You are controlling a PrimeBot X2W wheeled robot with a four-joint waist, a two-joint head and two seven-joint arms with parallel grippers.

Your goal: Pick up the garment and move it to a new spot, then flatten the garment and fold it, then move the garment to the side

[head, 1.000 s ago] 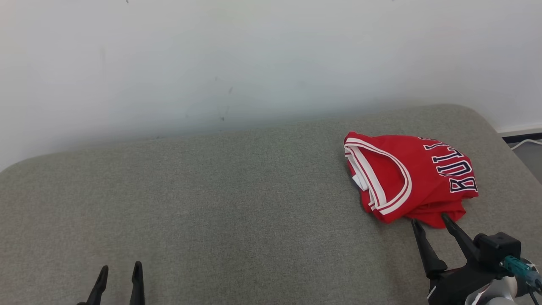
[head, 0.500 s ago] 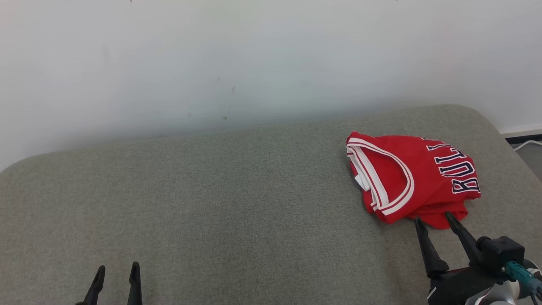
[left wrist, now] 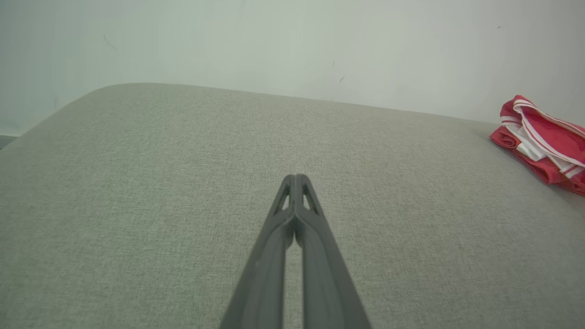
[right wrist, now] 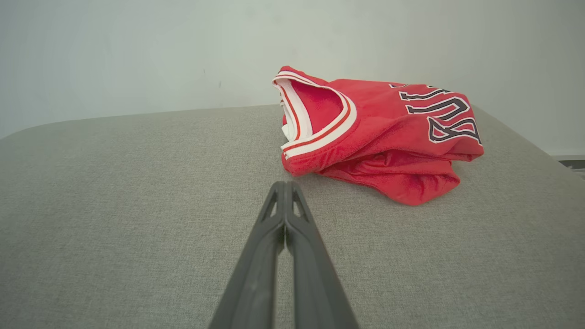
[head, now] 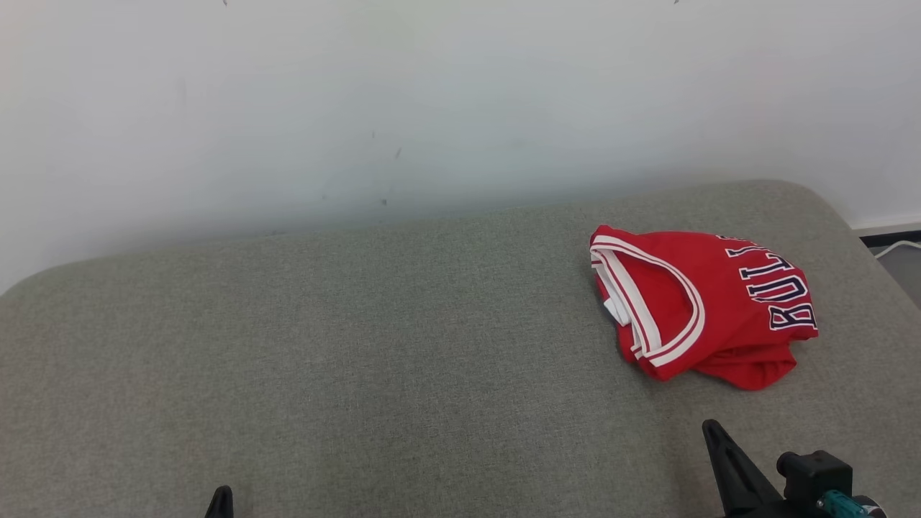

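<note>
"BULL" in dark letters, red jersey (head: 719,309)

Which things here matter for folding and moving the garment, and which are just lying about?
Part of the job:
red jersey, folded, lying at the right of the grey cushion
left gripper, shut
right gripper, shut, short of the jersey

Just lying about:
white cable, far right, off the cushion
white wall behind

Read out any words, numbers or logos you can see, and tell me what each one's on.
"BULL": dark, white-edged letters on the red jersey; the word's end is hidden by a fold.
The white tag inside the jersey's collar: too small to read.
Nothing else readable.
</note>
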